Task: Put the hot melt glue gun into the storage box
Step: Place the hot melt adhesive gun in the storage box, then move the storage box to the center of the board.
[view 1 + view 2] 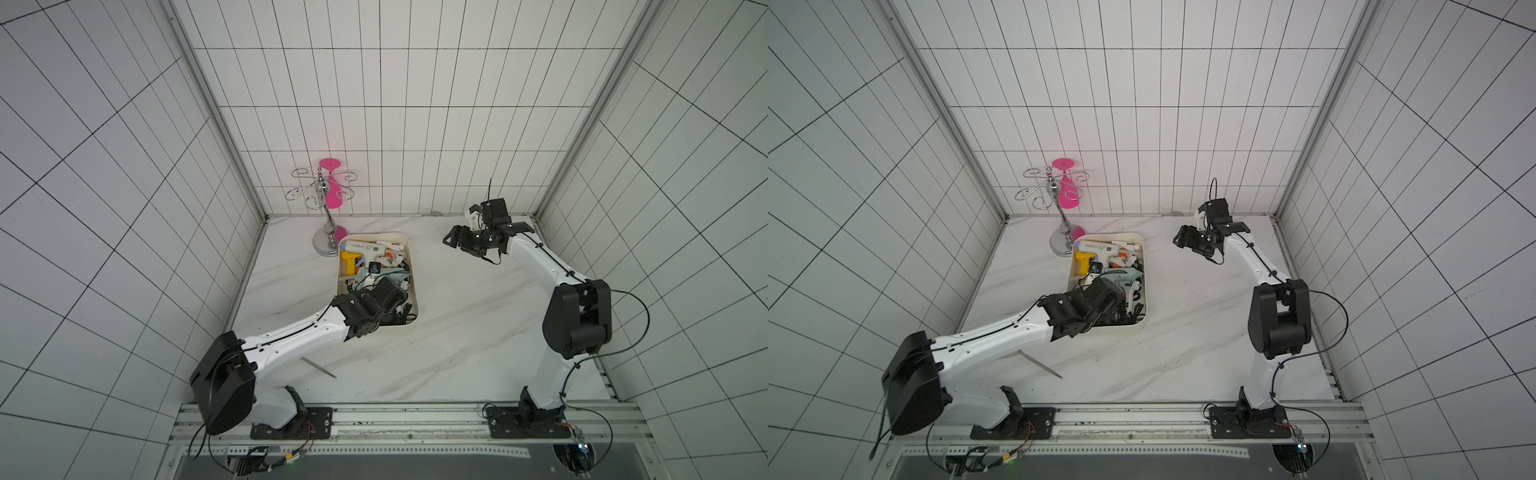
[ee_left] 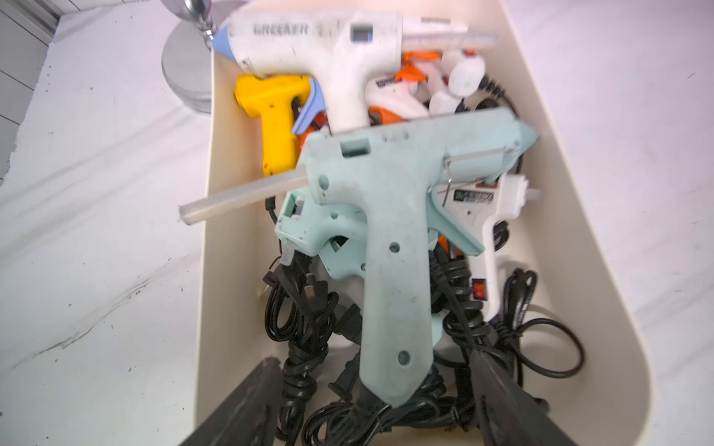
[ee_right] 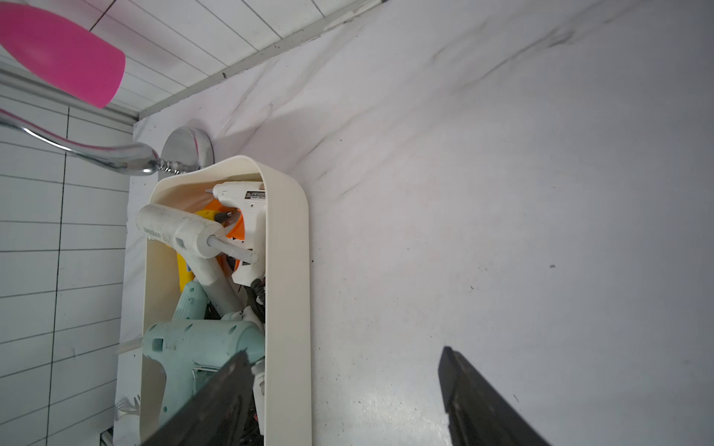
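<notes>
- Over the near end of the shallow cream-white plastic storage box, the left gripper hangs with its jaws spread wide. They stand either side of the handle of the mint-green plastic hot melt glue gun and clear of it, so nothing is gripped.
- That gun lies inside the box on a heap of other glue guns and coiled black power cords, not on the box floor. Perched like that, it could slide or tip if nudged.
- Likeliest trouble, I judge: a black fingertip hooks a cord loop when the arm lifts away and drags the gun, or a neighbour, over the low wall.
- A translucent glue stick juts from the gun's back end across the box's side wall; a brush from the wrist there would lever the gun round.
- A low or slanted pull-out could shove the box itself toward the chrome wire glass stand just beside its far corner.
- By the box's far end but apart from it, the right gripper hangs above the white marble-patterned tabletop, jaws wide and empty — little risk unless it swings in.
</notes>
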Controlling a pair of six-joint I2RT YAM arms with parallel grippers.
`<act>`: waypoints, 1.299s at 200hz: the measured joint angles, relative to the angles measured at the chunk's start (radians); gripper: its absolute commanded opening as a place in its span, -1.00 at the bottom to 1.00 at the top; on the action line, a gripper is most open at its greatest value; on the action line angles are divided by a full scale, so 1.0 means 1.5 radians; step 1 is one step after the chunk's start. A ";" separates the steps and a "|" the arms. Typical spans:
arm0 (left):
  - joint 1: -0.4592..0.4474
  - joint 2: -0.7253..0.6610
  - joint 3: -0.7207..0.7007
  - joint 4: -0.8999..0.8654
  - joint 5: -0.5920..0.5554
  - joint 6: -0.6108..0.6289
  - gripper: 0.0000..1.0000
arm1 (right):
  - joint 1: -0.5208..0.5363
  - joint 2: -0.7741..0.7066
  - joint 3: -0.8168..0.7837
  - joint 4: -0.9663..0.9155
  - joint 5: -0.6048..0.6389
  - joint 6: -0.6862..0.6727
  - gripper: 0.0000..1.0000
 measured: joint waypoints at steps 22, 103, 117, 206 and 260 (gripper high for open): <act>0.021 -0.052 0.000 0.026 0.003 0.023 0.69 | 0.059 0.037 0.050 0.003 0.012 -0.026 0.36; 0.255 -0.037 -0.088 0.157 0.167 0.067 0.65 | 0.269 0.134 0.099 0.008 0.080 -0.156 0.34; 0.254 -0.025 -0.107 0.157 0.185 0.067 0.65 | 0.287 0.141 0.097 0.008 0.098 -0.179 0.33; 0.318 -0.075 -0.175 0.190 0.197 0.070 0.69 | 0.335 0.107 0.010 0.067 0.263 -0.252 0.51; 0.362 0.020 -0.174 0.232 0.278 0.081 0.59 | 0.312 -0.041 -0.040 0.058 0.277 -0.229 0.67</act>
